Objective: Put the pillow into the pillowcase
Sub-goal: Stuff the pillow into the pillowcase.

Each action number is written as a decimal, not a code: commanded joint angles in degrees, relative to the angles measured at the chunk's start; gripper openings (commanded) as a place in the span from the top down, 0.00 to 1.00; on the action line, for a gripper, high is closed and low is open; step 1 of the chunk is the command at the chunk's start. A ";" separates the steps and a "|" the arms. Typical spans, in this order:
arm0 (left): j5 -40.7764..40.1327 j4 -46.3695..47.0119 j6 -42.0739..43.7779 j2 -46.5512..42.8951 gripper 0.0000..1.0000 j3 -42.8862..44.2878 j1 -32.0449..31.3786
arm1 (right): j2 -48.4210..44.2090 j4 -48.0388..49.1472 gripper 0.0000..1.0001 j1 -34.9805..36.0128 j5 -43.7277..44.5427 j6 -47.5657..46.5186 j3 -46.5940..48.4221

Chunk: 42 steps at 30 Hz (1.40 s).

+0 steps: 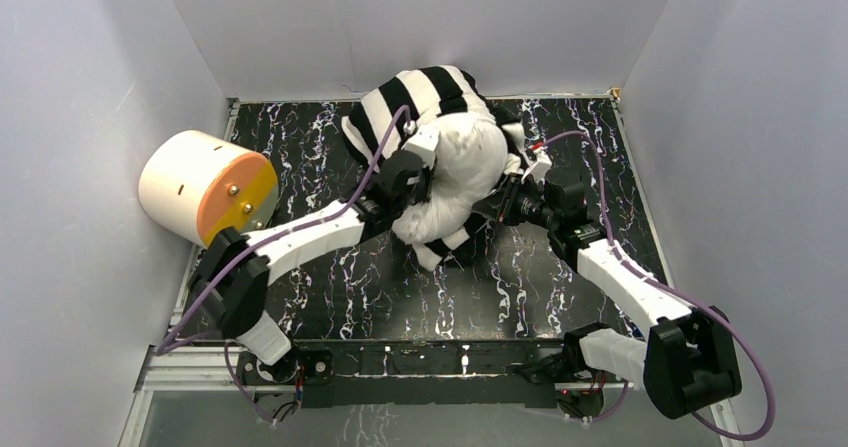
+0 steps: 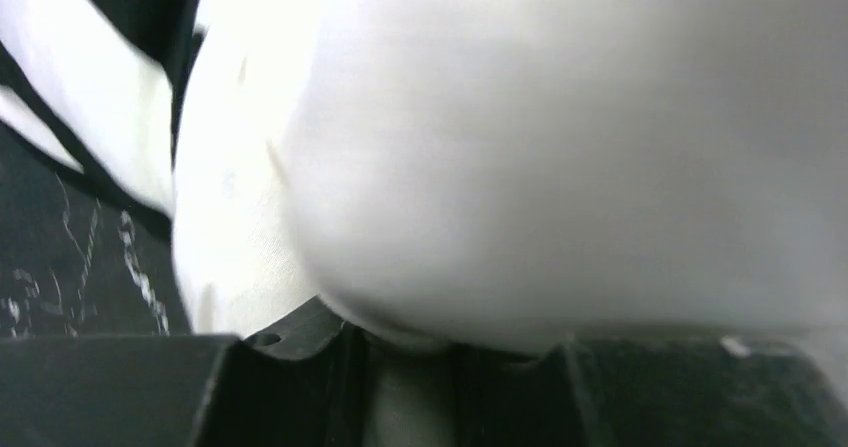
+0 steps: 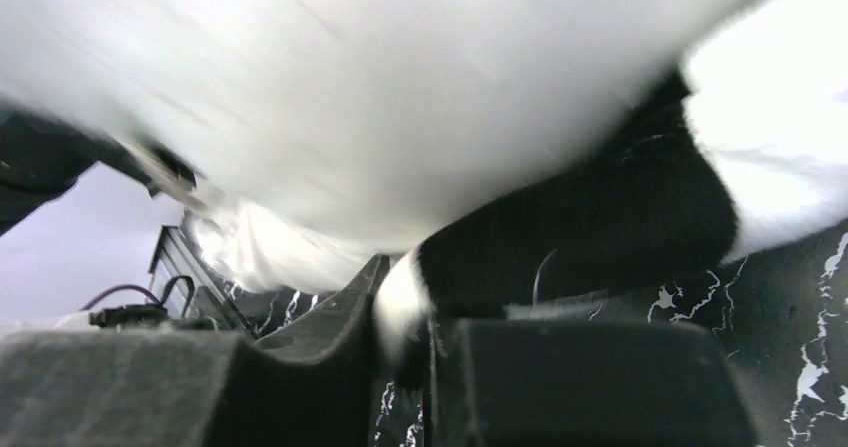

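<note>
The white pillow bulges in the middle of the table, with the striped pillowcase bunched over its far end and a striped flap under its near end. My left gripper presses into the pillow's left side. In the left wrist view the pillow fills the frame, and the left gripper is shut on a fold of its white fabric. My right gripper is at the pillow's right side. The right gripper has its jaws narrow, with a black and white edge of the pillowcase between them.
A cream cylinder with an orange face lies at the left edge of the black marbled table. Grey walls enclose the table on three sides. Purple cables loop over both arms.
</note>
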 commanded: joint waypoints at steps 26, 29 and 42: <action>12.71 -2.49 -5.37 2.61 0.85 -22.18 4.79 | 2.81 22.81 0.22 -22.74 -2.57 5.57 -7.52; 12.35 -2.68 -5.31 2.07 0.85 -22.43 4.84 | 9.52 30.12 0.21 -23.26 -6.95 2.97 -5.88; 10.34 -4.35 -5.43 2.62 0.84 -21.10 4.96 | 38.74 71.98 0.45 -23.32 -23.06 23.64 2.64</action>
